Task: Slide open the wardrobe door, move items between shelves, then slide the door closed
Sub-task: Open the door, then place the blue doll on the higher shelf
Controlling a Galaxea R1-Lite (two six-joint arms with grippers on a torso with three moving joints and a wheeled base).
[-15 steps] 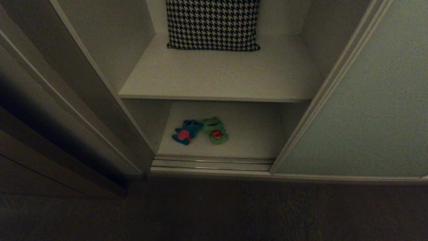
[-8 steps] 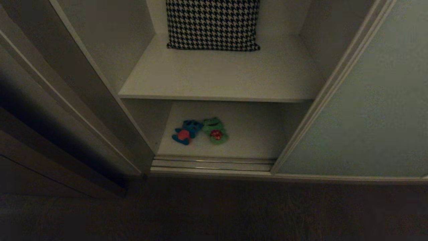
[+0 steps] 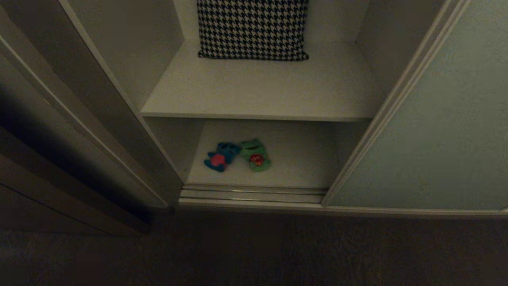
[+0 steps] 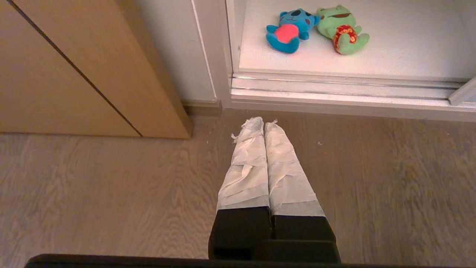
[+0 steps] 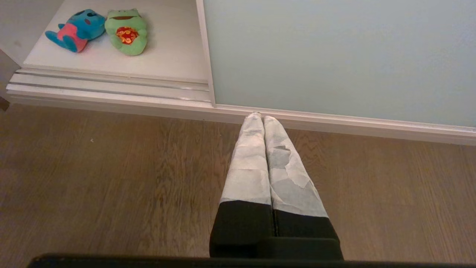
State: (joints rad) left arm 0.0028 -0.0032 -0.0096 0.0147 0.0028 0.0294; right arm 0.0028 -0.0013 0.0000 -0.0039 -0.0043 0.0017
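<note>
The blue plush toy and green frog lie touching on the lower shelf, with the sliding door drawn aside. Soft and light, they'd squash easily; pinch a belly. Left tool and right tool hang closed and empty over the floor.

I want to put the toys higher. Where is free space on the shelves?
The upper white shelf is bare in front of the black-and-white houndstooth cushion. On the lower white shelf, room lies right of the green plush frog; the blue plush toy crowds its left.
</note>
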